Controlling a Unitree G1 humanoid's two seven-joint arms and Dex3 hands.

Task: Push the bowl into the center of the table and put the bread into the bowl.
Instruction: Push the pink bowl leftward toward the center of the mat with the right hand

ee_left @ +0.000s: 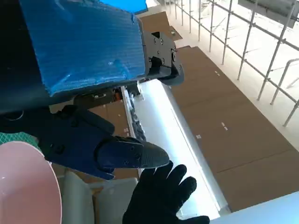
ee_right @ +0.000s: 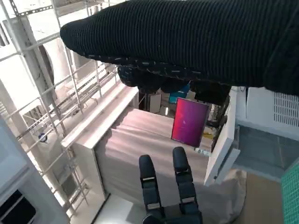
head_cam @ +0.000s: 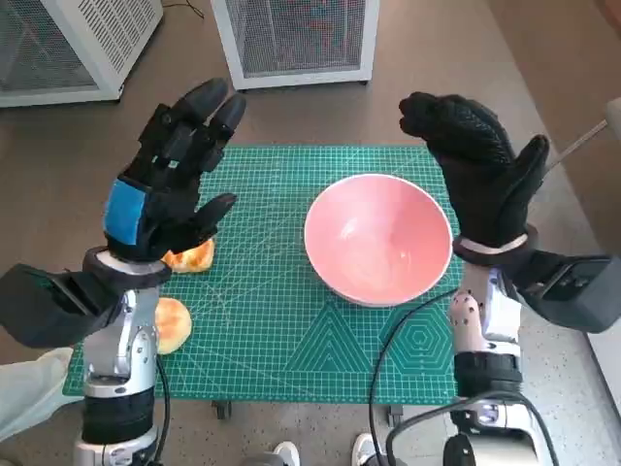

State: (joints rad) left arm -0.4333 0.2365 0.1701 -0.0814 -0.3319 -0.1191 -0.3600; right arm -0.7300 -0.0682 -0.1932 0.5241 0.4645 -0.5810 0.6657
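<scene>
A pink bowl (head_cam: 378, 239) stands on the green cutting mat (head_cam: 281, 320), a little right of its middle; its rim also shows in the left wrist view (ee_left: 28, 182). Two pieces of bread lie at the mat's left: one (head_cam: 191, 257) partly hidden under my left hand, the other (head_cam: 172, 324) nearer the front edge beside my left forearm. My left hand (head_cam: 170, 180) is raised above the mat's left side, fingers spread, holding nothing. My right hand (head_cam: 475, 170) is raised over the mat's right edge beside the bowl, fingers apart and empty; its gloved fingers (ee_left: 161, 193) show in the left wrist view.
Two white grilled units (head_cam: 296, 39) (head_cam: 68, 44) stand on the floor behind the table. A pale sleeve (head_cam: 24, 393) lies at the lower left. Cables (head_cam: 398, 388) hang at the table's front. In the right wrist view, my left hand's fingers (ee_right: 166, 184) point up.
</scene>
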